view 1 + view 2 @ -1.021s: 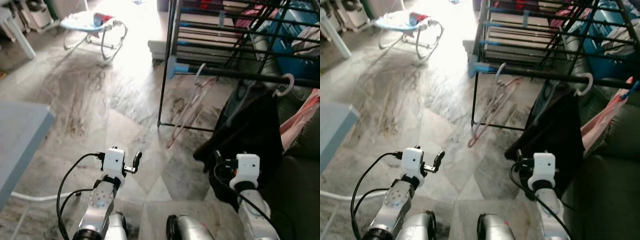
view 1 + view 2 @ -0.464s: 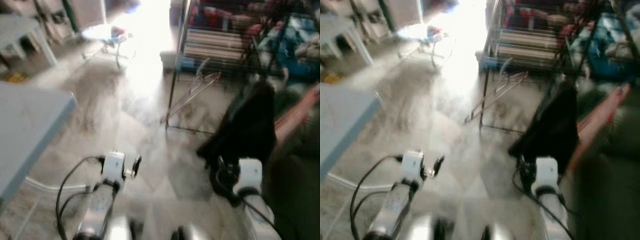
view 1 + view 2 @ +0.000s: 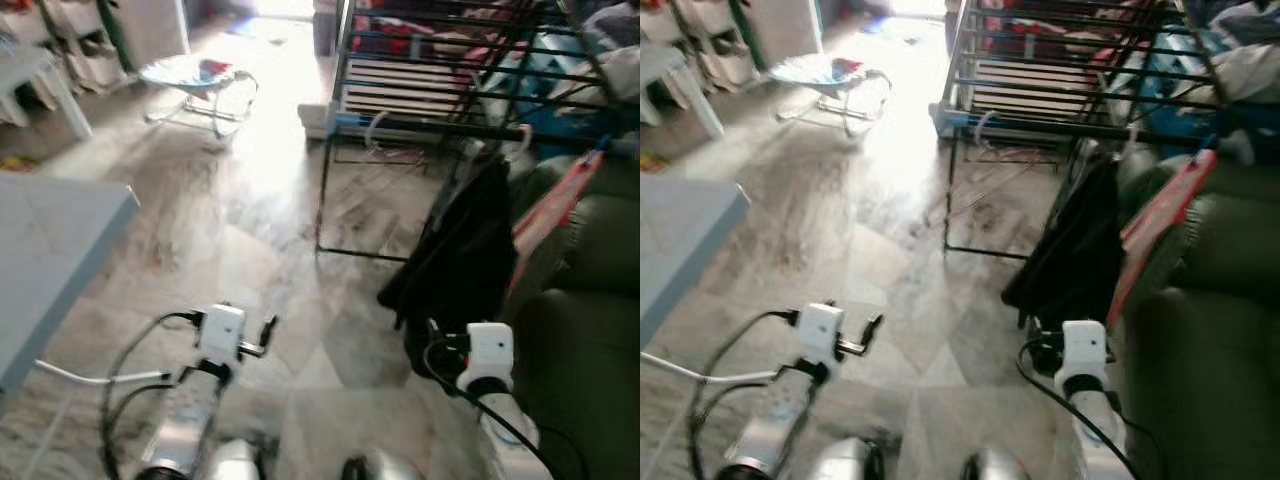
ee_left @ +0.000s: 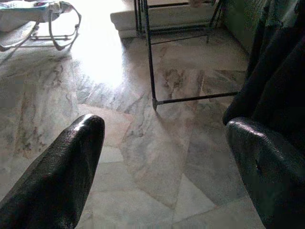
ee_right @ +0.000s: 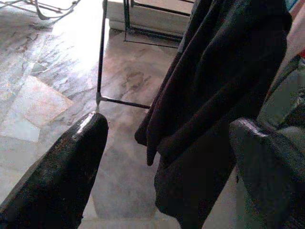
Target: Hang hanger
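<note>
A black drying rack point(image 3: 430, 128) stands ahead on the right. An empty pinkish hanger point(image 3: 378, 133) hangs by its white hook from the rack's front rail. Further right on that rail, a black garment point(image 3: 462, 250) hangs from a white hook point(image 3: 521, 138) and reaches almost to the floor. My left gripper point(image 4: 164, 129) is open and empty, held low over the marble floor. My right gripper point(image 5: 167, 126) is also open and empty, low and close in front of the black garment point(image 5: 214, 81).
A dark green sofa point(image 3: 590, 300) fills the right side, with a red-pink cloth point(image 3: 548, 205) hanging from the rack in front of it. A grey table point(image 3: 50, 240) is at my left. A baby bouncer point(image 3: 195, 75) and a white stool point(image 3: 30, 75) stand at the far left. Marble floor point(image 3: 250, 200) lies open between them.
The whole picture has shifted and was blurred half a second ago, so the camera moved; the rack now sits higher and farther off. Both arms hold the same pose, fingers still open.
</note>
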You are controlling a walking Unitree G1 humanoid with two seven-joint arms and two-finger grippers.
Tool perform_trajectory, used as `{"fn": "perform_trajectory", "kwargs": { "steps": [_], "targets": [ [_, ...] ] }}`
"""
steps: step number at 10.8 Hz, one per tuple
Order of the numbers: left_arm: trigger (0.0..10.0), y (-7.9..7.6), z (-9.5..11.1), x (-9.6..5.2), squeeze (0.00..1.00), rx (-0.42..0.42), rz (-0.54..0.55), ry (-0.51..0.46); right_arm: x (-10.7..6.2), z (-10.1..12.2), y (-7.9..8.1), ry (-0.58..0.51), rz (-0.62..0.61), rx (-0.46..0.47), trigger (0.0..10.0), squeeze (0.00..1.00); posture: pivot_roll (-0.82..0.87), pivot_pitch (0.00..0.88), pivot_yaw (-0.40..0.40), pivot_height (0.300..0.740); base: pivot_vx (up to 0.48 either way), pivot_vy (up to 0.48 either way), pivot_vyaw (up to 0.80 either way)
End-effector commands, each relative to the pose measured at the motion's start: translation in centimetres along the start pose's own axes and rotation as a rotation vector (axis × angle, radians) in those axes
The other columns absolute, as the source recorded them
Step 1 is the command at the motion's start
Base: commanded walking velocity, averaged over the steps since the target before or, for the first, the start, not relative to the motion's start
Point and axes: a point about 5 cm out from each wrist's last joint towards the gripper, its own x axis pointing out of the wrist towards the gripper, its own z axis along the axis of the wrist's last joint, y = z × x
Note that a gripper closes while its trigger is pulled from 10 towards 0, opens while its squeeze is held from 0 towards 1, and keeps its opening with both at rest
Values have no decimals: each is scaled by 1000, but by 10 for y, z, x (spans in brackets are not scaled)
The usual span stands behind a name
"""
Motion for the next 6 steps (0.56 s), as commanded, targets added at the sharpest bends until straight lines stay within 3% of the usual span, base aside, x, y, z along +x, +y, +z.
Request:
{"fn": "perform_trajectory", "kwargs": {
  "steps": [1, 3, 4, 5, 6],
  "targets": [
    [10000, 2, 1, 1, 0, 12, 3, 2, 0, -1, -2, 1, -10, 25, 10000, 647, -48, 23, -16, 740, 0, 0, 0],
    [10000, 18, 15, 0, 0, 54, 94, -92, 4, 11, -2, -61, -16, 23, 10000, 600, -31, 36, -18, 740, 0, 0, 0],
    [10000, 19, 16, -2, 0, 35, 115, -96, 7, 14, 0, -67, -18, 29, 10000, 569, -24, 40, -21, 740, 0, 0, 0],
    [10000, 16, 13, -6, 0, 34, 113, -85, 6, 10, 3, -50, -14, 28, 10000, 365, -15, 52, -23, 740, 0, 0, 0],
    [10000, 14, 12, -11, 0, 28, 111, -87, 3, 11, 5, -58, -10, 30, 10000, 345, -20, 68, -26, 740, 0, 0, 0]
  ]
}}
